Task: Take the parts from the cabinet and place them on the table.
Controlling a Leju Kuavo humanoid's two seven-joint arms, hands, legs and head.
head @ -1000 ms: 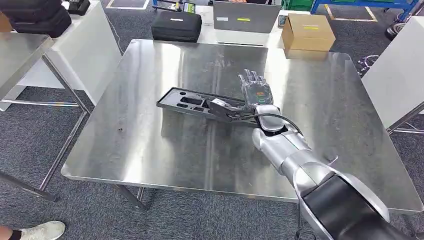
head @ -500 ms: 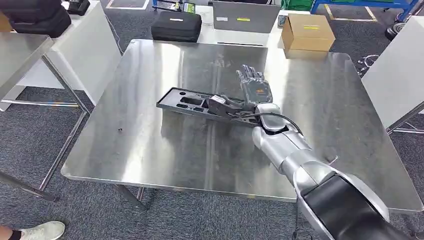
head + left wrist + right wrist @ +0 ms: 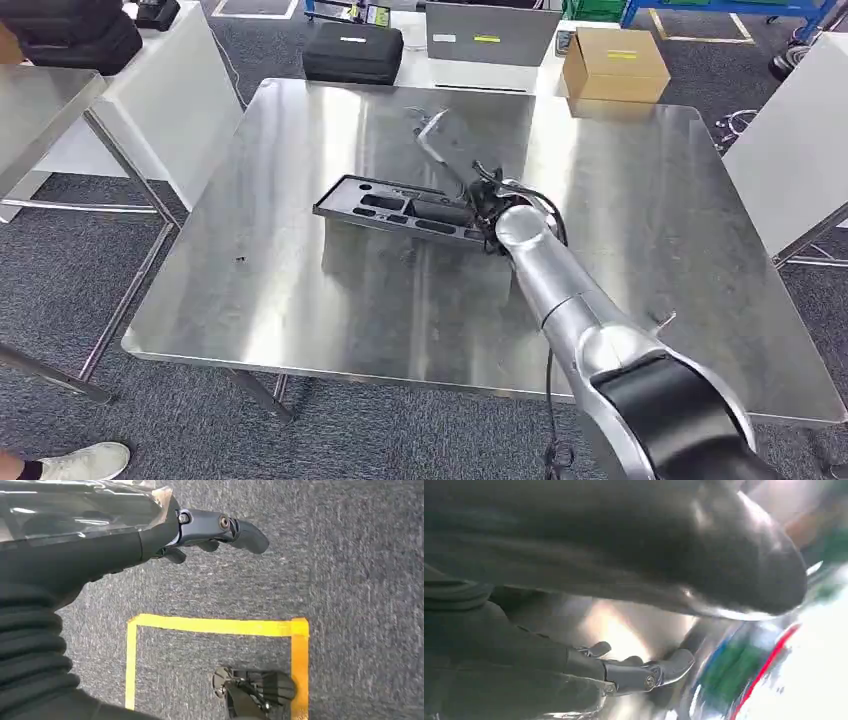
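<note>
While the black part (image 3: 400, 207) lies flat near the middle of the steel tabletop (image 3: 250, 300), you can read it as delivered: a long, shallow moulded tray with recessed pockets, resting on its underside, its long axis slanting slightly across the surface. Nothing props or tilts it, so it looks stable where it is.

Your right hand (image 3: 487, 190) sits at the tray's right end, just beside or touching it; the head view does not settle which. The wrist is rolled, so you see mostly the thin side of the hand and the cable loop. In the right wrist view the fingers (image 3: 644, 672) are extended and only slightly bent, though motion blur smears the scene, and you cannot tell whether they touch the tray's edge or nothing. Judged from how the part lies, flat and bearing its own weight, the hand is probably not carrying it.

Your left hand (image 3: 200, 530) hangs at your side over grey carpet (image 3: 350, 580) marked with yellow tape (image 3: 215, 626). Its fingers are loosely bent and apart, holding nothing.

Further out, a black case (image 3: 353, 50), a grey laptop-like box (image 3: 490, 35) and a cardboard box (image 3: 613, 62) sit beyond the tabletop's far edge, well apart from the part. A person's shoe (image 3: 85, 462) shows at the near left on the floor.

Likely next: clear the right arm without nudging the tray.
</note>
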